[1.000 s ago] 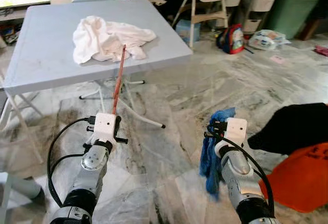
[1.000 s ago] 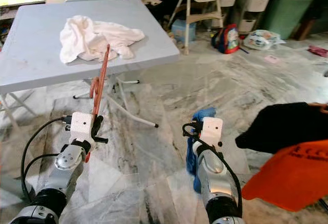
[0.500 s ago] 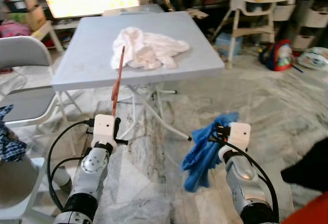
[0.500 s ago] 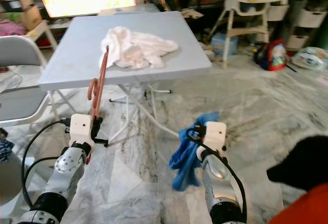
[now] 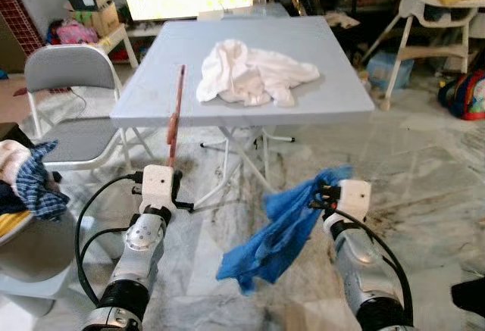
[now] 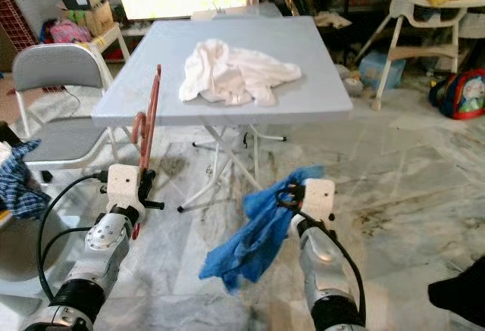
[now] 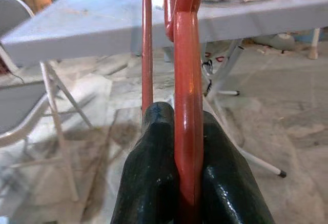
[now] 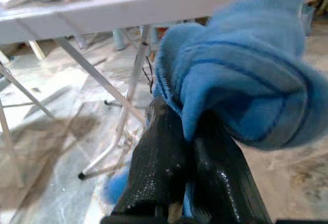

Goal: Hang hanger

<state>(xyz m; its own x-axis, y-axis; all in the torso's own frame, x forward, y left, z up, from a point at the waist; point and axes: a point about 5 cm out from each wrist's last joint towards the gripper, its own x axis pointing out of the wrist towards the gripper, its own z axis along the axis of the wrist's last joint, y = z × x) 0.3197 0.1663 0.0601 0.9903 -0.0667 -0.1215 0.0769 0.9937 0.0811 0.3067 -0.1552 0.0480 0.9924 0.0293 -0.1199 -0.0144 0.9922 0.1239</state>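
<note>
A red hanger (image 5: 175, 117) stands upright in my left gripper (image 5: 173, 187), whose black fingers (image 7: 154, 167) are shut on its stem (image 7: 187, 106). My right gripper (image 5: 324, 198) is shut on a blue cloth (image 5: 273, 236) that swings out to the left below it; in the right wrist view the blue cloth (image 8: 246, 90) bulges over the fingers (image 8: 164, 162). Both grippers hang over the marble floor, short of a grey folding table (image 5: 151, 88) that carries a crumpled white garment (image 5: 254, 73).
A grey folding chair (image 5: 72, 100) stands left of the table. Clothes (image 5: 26, 179) lie in a grey tub at the far left. A white high chair (image 5: 443, 5) and a red bag (image 5: 466, 92) are at the right. A dark item (image 5: 470, 297) sits at the lower right.
The camera has turned left, so the table sits further right and the grey chair has come into view. The blue cloth has swung out to the left. Both grips are unchanged.
</note>
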